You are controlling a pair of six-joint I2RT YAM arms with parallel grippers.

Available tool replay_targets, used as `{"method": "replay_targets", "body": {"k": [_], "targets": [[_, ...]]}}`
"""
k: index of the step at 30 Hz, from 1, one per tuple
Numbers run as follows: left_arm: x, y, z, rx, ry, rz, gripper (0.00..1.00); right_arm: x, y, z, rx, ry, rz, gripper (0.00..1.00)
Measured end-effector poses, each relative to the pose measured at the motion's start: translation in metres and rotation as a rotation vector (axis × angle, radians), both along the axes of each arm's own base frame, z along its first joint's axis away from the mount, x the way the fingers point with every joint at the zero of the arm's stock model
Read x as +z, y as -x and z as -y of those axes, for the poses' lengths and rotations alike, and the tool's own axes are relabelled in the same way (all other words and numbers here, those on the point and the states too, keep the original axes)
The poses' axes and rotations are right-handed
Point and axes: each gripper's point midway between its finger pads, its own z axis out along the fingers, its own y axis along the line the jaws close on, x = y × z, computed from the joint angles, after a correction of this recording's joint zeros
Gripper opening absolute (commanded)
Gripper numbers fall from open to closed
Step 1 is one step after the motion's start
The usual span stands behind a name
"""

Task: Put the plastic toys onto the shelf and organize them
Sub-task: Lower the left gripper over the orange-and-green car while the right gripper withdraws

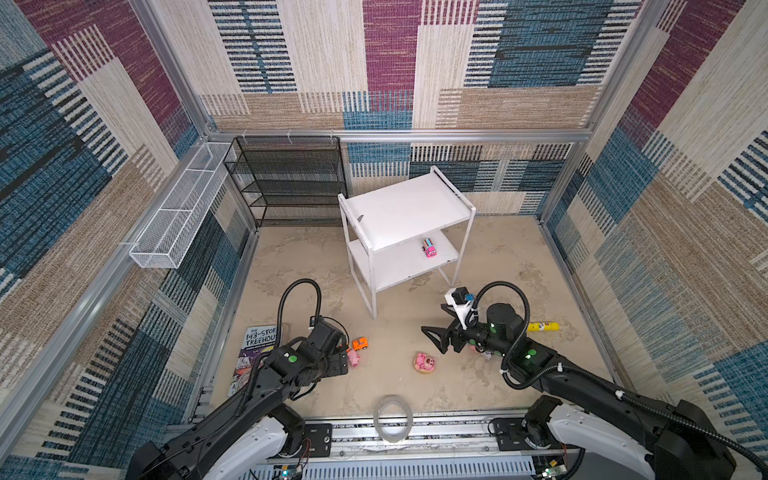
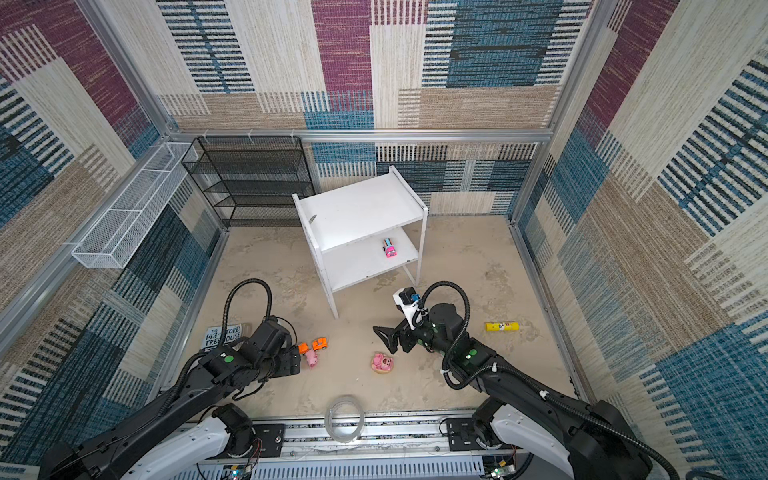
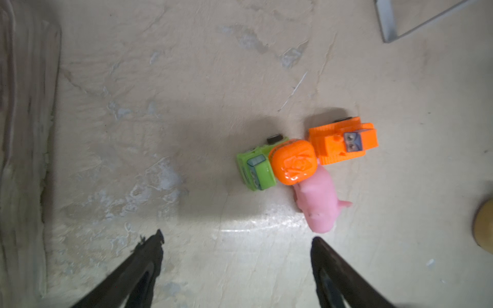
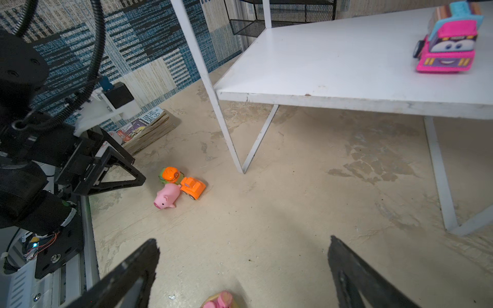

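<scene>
Glossy pink pig (image 3: 318,204) huddles right against the green-orange car (image 3: 269,165) and orange car (image 3: 344,141). Left gripper (image 3: 237,237) points down near them, jaws wide, empty; right gripper (image 4: 243,240) gapes empty too.

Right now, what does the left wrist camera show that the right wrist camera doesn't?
Only the left wrist view: the windscreen of the green-orange car, seen from straight above. Only the right wrist view: the pink car on the lower board of the shelf, the book, the black mesh rack and the open right pincer. Both: the pink pig, orange car and green-orange car huddled together, the left pincer near them, and a shelf leg.
</scene>
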Motion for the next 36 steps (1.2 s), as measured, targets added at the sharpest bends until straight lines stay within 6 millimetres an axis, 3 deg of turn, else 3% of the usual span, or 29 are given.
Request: {"method": "replay_targets", "body": {"k": [4,9,14,18,26,36], "targets": [[-0.013,-0.005,0.002,0.008,-0.016,-0.035,0.85,0.004,0.000,0.001,-0.005,-0.006,0.010,1.00],[-0.026,-0.011,0.007,-0.001,-0.030,-0.074,0.73,0.004,-0.002,0.002,-0.018,-0.003,0.014,1.00],[-0.031,-0.022,0.012,-0.009,-0.036,-0.075,0.69,0.003,-0.003,0.003,-0.026,-0.002,0.011,1.00],[-0.034,-0.031,0.016,-0.016,-0.043,-0.078,0.67,0.001,-0.004,0.003,-0.026,0.003,0.004,1.00],[-0.036,-0.047,0.027,-0.053,-0.058,-0.086,0.49,0.000,-0.005,0.002,-0.026,0.002,0.006,1.00],[-0.032,-0.048,0.032,-0.079,-0.036,-0.076,0.36,-0.003,-0.008,-0.002,-0.018,0.008,0.010,1.00]]}}
